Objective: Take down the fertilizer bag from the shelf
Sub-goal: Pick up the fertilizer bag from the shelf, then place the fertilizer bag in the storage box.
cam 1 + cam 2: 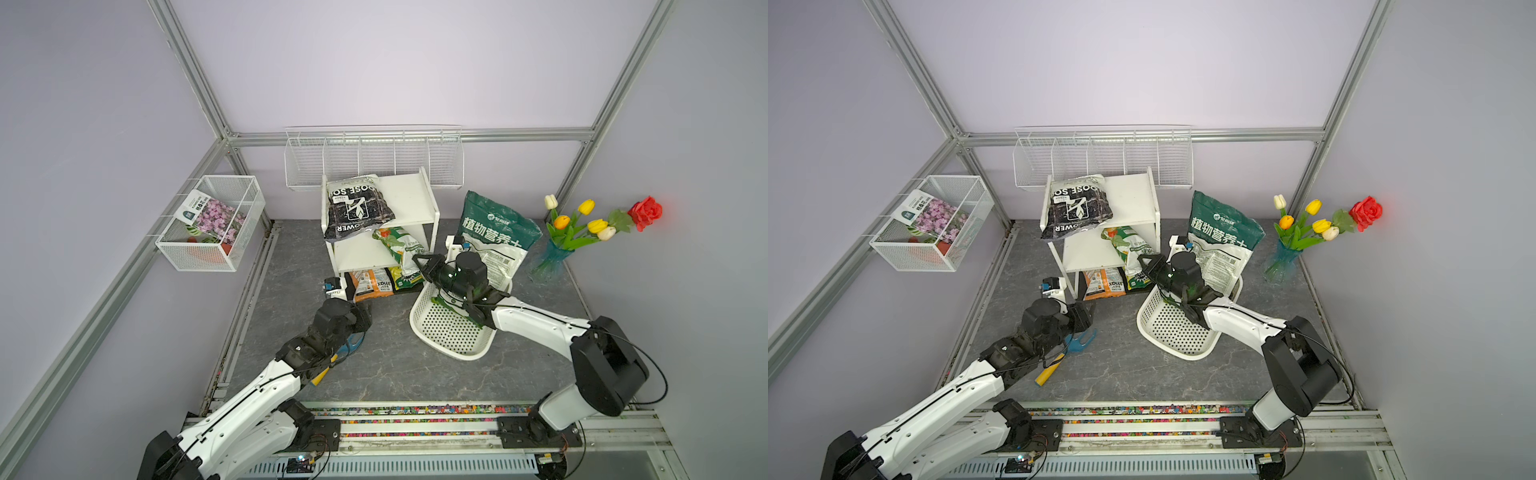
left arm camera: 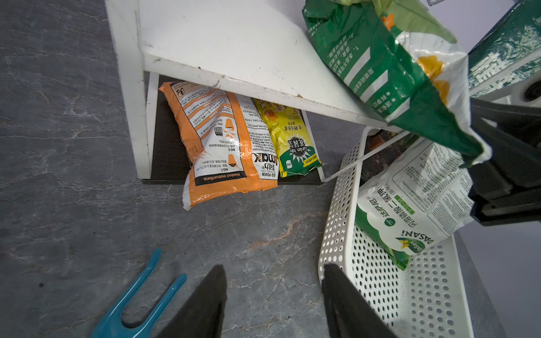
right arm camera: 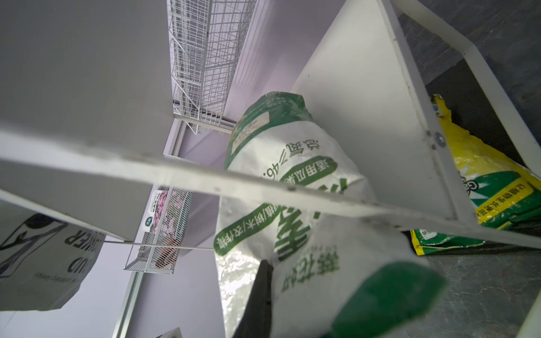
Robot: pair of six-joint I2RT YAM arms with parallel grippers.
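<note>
The fertilizer bag (image 1: 400, 248), green and white, is lying tilted on the middle board of the shelf (image 1: 411, 199). Its lower corner is sticking out past the front edge. The right jaws are squeezing shut on that corner. In the right wrist view only one dark finger (image 3: 262, 292) is showing against the bag (image 3: 292, 190). The other finger is hiding behind a blurry green flap. A thin white rail of the shelf is crossing in front of the bag there. In the left wrist view the bag (image 2: 395, 73) is getting cut off at the top.

The left jaws are standing about half open and holding nothing, hanging low over the bare grey bench (image 2: 263, 219). In both top views the left arm (image 1: 257, 386) is covering most of them.

Open bench is lying in front of the shelf. A white basket with holes (image 1: 449, 332) is sitting just beside the shelf's front corner, close to the bag's hanging corner. The right arm (image 1: 536, 324) is covering part of it. A big green bag (image 1: 494, 232) is standing at the basket's far end. A blue fork tool (image 1: 1079, 340) is lying by the left arm. A black soil bag (image 1: 357, 208) is hanging over the top board's front edge. An orange bag (image 2: 222, 146) and a yellow bag (image 2: 289, 140) are lying on the bottom board.
</note>
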